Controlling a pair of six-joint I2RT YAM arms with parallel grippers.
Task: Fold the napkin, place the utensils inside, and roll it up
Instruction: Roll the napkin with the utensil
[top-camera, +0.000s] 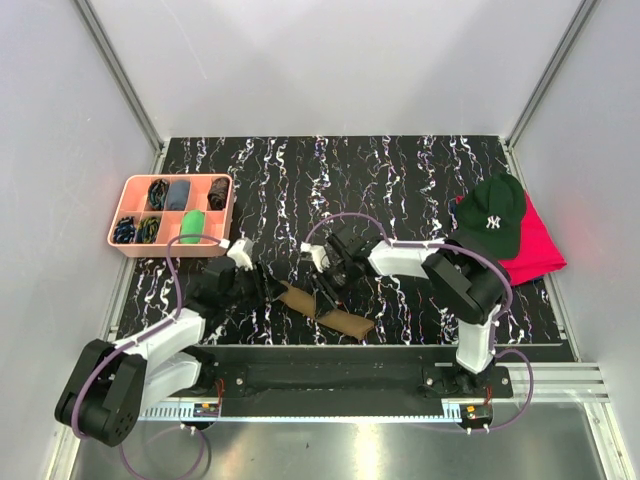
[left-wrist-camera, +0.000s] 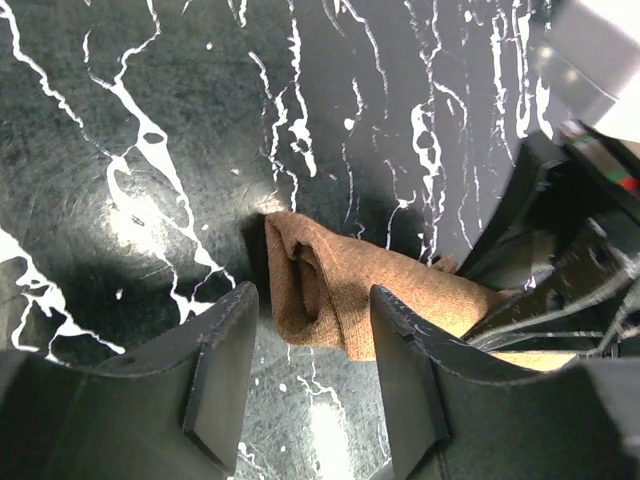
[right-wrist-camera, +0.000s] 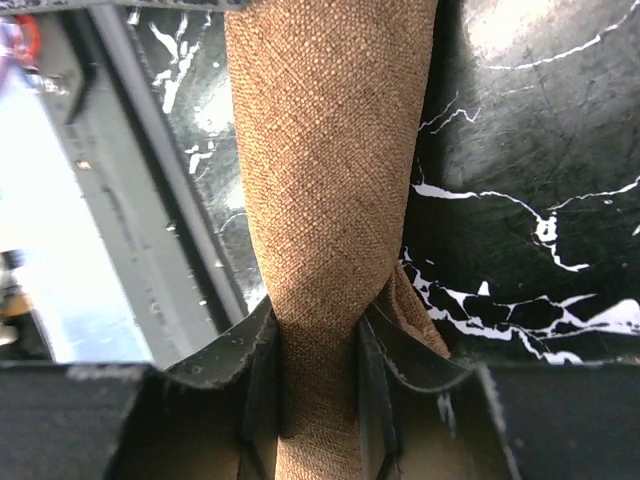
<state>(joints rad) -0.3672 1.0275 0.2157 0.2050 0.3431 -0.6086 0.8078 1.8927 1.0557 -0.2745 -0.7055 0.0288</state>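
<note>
Olive-brown cloth, the napkin (top-camera: 349, 322), lies rolled into a narrow tube on the black, white-veined table (top-camera: 400, 170), at about 6 o'clock of the tabletop and close to the near edge, slanting from 10 o'clock down to 4 o'clock. The right gripper (right-wrist-camera: 318, 335) has its two dark fingers (right-wrist-camera: 262, 370) pressed against either side of the roll, clamping the fabric so that it narrows to a waist there; beyond the pinch the tube runs on toward 12 o'clock in the right wrist view, its weave plain to see. The left gripper (left-wrist-camera: 312, 330) sits at the roll's other end with its jaws about half open. From the left wrist camera, the folded end of the tube shows in the gap at 12 o'clock from the fingertips, and neither pad appears to touch it. What the roll holds cannot be seen. At 9 o'clock on the table stands a pink compartment tray (top-camera: 120, 245) with dark items and one green one. At 3 o'clock a dark green cap (top-camera: 490, 215) rests on a red cloth (top-camera: 540, 250), well apart from the napkin.
</note>
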